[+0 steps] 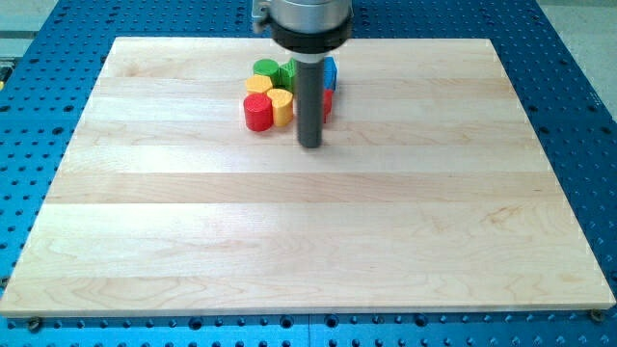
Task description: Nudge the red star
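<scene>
Red star (328, 102) sits mostly hidden behind the rod, only a red sliver showing at the right edge of the block cluster near the view's top; its shape cannot be confirmed. The cluster comprises a red cylinder (257, 112), yellow blocks (281, 104) (shapes unclear), two green blocks (265, 69) and a blue block (331, 69), all packed touching. My tip (309, 145) rests on the wooden board (308, 241) just below the cluster, beside the red sliver. No jaws exist on this rig; nothing is held. Contact cannot be verified; I judge the nudge not yet done, with a short push toward the view's top remaining.
</scene>
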